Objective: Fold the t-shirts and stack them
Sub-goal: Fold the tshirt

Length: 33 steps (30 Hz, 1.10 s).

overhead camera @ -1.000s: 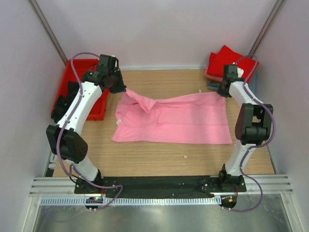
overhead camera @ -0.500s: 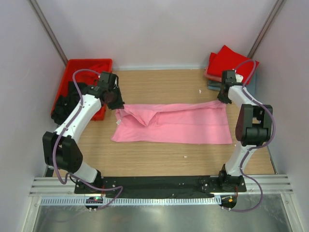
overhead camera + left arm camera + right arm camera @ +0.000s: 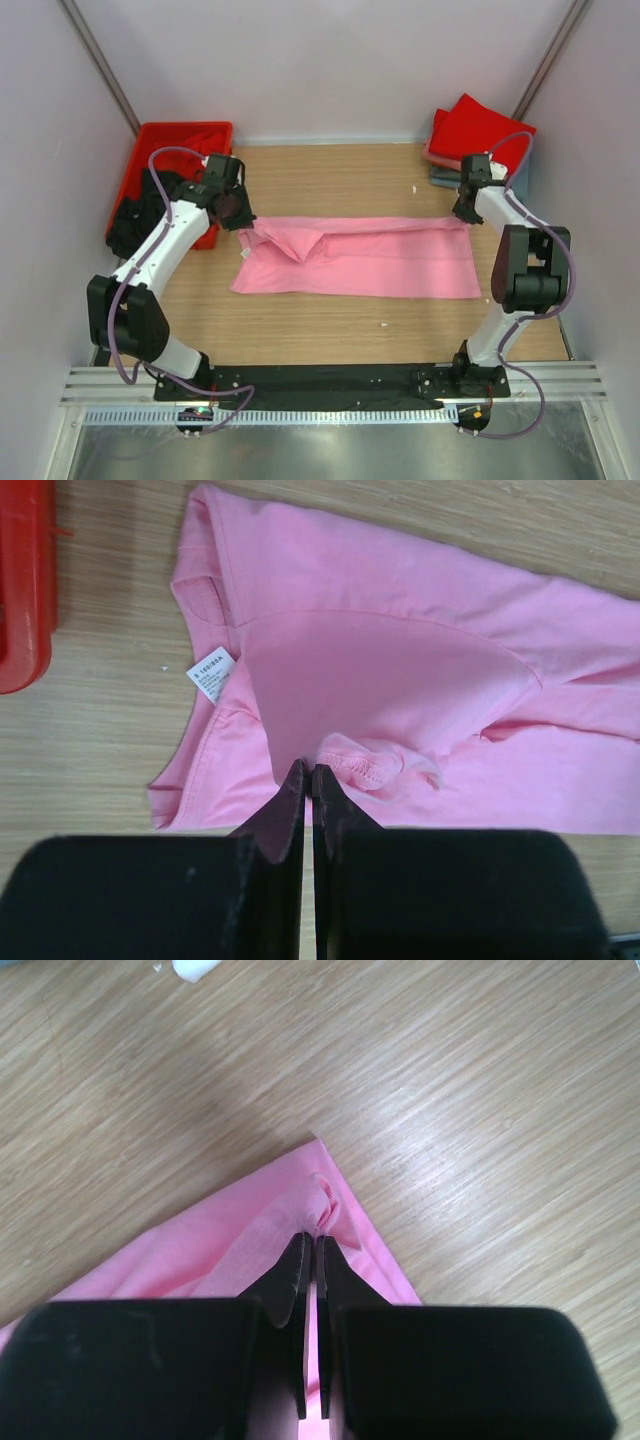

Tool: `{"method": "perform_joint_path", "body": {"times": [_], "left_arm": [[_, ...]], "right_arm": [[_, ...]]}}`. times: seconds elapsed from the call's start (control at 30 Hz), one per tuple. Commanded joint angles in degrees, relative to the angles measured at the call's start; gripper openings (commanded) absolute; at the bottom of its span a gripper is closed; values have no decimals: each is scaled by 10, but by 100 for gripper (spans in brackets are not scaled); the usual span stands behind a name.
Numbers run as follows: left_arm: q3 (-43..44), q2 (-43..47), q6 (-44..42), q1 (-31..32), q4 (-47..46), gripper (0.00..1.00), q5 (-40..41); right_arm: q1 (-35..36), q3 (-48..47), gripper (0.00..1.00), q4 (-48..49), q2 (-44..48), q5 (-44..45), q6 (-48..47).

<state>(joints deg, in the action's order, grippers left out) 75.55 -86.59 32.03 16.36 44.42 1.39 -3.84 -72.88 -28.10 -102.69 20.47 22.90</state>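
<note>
1. Light pink soft cotton t-shirt [image 3: 360,258] lies spread across the middle of the pale wooden worktop [image 3: 330,325], collar toward the left edge, hem toward the right edge.
2. Left fingers [image 3: 290,815] are clenched on a raised flap near the collar. Right fingers [image 3: 292,1280] are clenched on the far hem corner. Both grasp pink cloth.
3. Judged step: lengthwise fold, far edge carried toward the near edge.
4. To do it well: grips level, cloth taut between them, even travel, edge laid on edge, full lowering, then release.
5. Watch the bunched sleeve by the left grip; a crease there would spoil the fold.
6. Folded bright red t-shirts [image 3: 478,125] sit at the far right corner.
</note>
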Motion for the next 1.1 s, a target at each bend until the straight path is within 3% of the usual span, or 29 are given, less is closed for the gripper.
{"method": "perform_joint_path", "body": {"times": [0.0,0.53,0.6,0.63,0.67,0.7,0.73,0.8,0.97,1.07], "left_arm": [[7,22,-16,-2,-13,0,27],[-29,58,-8,-2,30,0,41],[-44,63,-4,-2,44,1,37],[-48,66,-4,-2,52,3,39],[-53,73,-3,-2,61,7,40],[-57,79,-3,-2,72,31,41],[-61,85,-1,-2,78,44,43],[-66,111,-1,-1,86,59,42],[-55,139,9,-2,77,62,56],[-59,124,23,-2,40,60,34]], "right_arm": [[-3,21,2,22,40,23,5],[-9,91,2,19,52,56,37],[-12,92,12,14,49,54,42],[-15,90,40,9,49,55,44],[-17,89,57,-1,50,62,50],[-18,92,76,-3,53,78,54],[-21,92,99,-7,65,91,64],[-25,94,100,-15,80,116,69],[-27,92,100,-17,150,95,75],[-27,102,100,9,187,28,64]]}}
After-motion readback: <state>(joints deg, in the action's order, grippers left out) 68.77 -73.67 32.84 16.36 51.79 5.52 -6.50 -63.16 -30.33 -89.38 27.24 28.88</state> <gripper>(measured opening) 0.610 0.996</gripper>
